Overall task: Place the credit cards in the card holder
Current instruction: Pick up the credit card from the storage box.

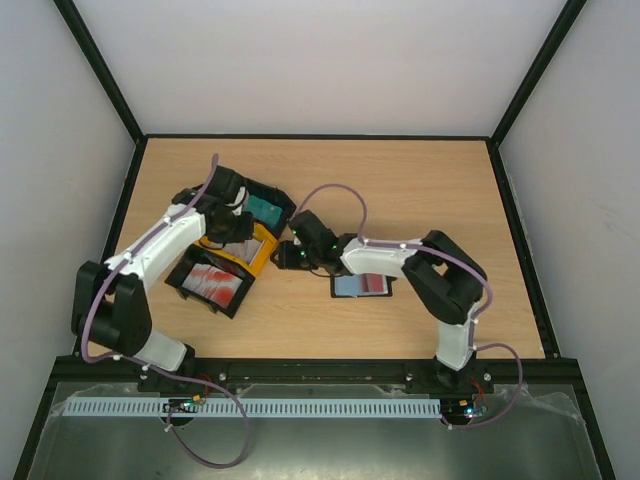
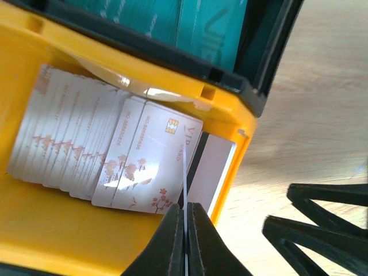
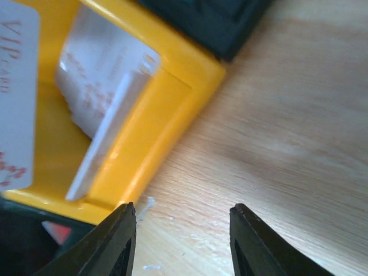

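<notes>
Tabletop [image 1: 430, 190]; whitish card [image 2: 184, 178] (left end effector [image 2: 185, 210])

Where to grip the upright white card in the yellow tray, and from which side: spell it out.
Probably grip the upright white card by its free upper edge, a finger on each flat face, from above. It stands on edge; the yellow tray walls and the fanned stack block the sides. The left gripper pinches another card so.

Jaws apart beside yellow tray [image 3: 167, 109] of cards [image 3: 95, 86]
</notes>
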